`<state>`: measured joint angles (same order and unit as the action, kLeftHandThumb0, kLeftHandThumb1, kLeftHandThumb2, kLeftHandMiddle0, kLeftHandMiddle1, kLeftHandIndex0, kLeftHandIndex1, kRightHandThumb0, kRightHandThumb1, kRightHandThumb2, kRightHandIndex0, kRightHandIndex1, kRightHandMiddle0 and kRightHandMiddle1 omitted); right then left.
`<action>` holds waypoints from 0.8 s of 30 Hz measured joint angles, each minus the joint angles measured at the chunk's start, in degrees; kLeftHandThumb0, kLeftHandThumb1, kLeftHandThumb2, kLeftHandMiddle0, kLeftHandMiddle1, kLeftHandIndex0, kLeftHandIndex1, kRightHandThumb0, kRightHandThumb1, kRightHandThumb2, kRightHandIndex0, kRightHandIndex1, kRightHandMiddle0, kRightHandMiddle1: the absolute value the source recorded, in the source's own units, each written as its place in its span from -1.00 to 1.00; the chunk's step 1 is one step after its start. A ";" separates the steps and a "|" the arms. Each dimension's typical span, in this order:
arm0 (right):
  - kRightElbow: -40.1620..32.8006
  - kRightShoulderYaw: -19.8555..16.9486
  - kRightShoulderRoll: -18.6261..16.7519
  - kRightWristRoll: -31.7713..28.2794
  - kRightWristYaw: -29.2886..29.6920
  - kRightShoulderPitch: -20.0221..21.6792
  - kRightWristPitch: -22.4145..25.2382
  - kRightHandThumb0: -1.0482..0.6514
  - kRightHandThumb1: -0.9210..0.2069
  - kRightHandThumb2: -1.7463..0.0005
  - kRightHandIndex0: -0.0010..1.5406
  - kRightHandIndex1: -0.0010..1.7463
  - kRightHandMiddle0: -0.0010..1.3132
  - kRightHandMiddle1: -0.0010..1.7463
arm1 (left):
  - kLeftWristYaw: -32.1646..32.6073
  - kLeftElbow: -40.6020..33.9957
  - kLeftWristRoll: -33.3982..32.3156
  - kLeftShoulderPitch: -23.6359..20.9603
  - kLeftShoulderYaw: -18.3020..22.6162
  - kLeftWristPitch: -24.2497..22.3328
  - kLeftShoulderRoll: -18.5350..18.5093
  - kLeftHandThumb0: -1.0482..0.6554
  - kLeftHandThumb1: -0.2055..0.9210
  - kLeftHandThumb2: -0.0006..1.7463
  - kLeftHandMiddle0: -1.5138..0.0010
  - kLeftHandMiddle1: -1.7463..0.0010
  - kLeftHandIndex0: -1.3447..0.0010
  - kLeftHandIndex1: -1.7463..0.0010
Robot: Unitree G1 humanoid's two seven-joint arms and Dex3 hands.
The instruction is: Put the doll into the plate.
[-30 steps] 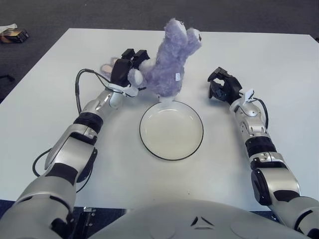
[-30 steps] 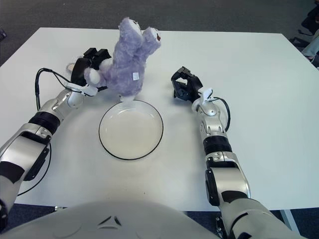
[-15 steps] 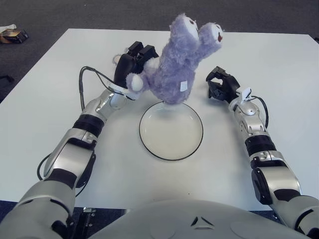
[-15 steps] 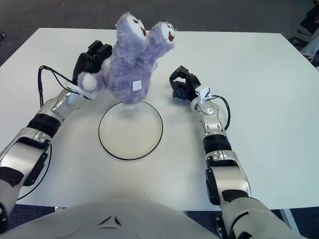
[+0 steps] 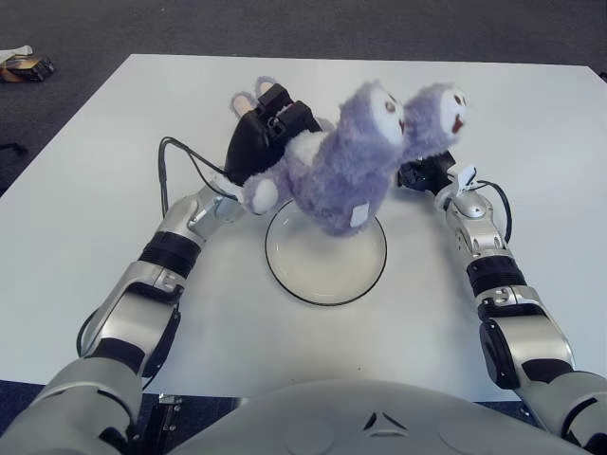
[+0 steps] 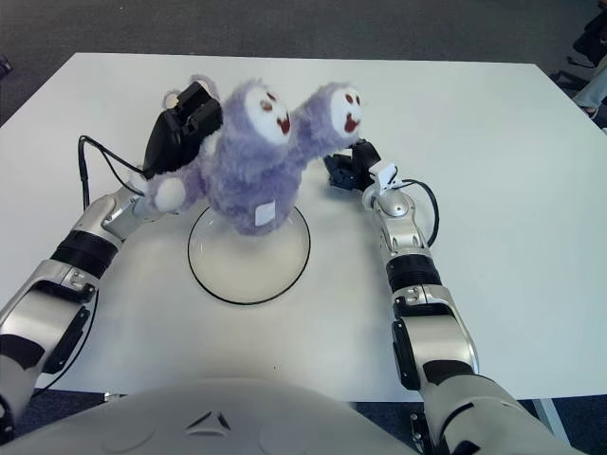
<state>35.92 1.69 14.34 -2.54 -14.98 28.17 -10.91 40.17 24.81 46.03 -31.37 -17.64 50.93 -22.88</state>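
**Doll held above plate**

I am seeing the left hand [image 5: 264, 133] gripping the doll [image 5: 356, 161], a fuzzy lilac plush, with its black fingers closed into the fur on the doll's far-left side. The doll is hanging tilted in the air over the plate [image 5: 325, 275], its two rounded feet with red-brown-marked white soles pointing up and right. The plate is round, shallow, cream-coloured with a dark rim, lying mid-table [image 5: 531, 114]. The right hand [image 6: 346, 169] is showing just right of the doll, partly hidden; I cannot tell its finger position.
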 measured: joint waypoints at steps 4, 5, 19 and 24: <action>-0.04 0.07 0.04 0.01 -0.01 0.01 0.09 -0.22 -0.55 0.00 0.16 1.00 -0.47 1.00 | -0.80 -1.81 0.05 0.53 0.00 1.05 -0.34 0.87 -0.41 0.77 -0.01 -1.00 -0.45 -1.00; -0.08 0.08 0.04 0.01 -0.01 0.00 0.12 -0.22 -0.57 0.01 0.15 1.00 -0.48 1.00 | -1.25 -2.31 -0.03 0.65 0.01 1.36 -0.47 0.87 -0.40 0.77 -0.01 -1.00 -0.44 -1.00; -0.30 0.04 -0.04 -0.01 0.01 0.05 1.01 -0.21 -0.66 0.09 0.15 1.00 -0.52 1.00 | -10.98 -6.66 -3.35 3.68 -0.49 5.79 -0.77 0.86 -0.38 0.75 0.01 -1.00 -0.38 -1.00; -1.18 0.04 -0.03 0.02 0.10 -0.09 1.82 -0.21 -0.65 0.09 0.19 1.00 -0.52 1.00 | -13.57 -7.46 -4.11 5.79 -0.65 7.03 0.11 0.86 -0.38 0.75 0.01 -1.00 -0.37 -1.00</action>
<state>34.74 1.73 14.31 -2.52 -14.88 28.08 -9.09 26.61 17.34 41.92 -25.58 -18.29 57.96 -22.77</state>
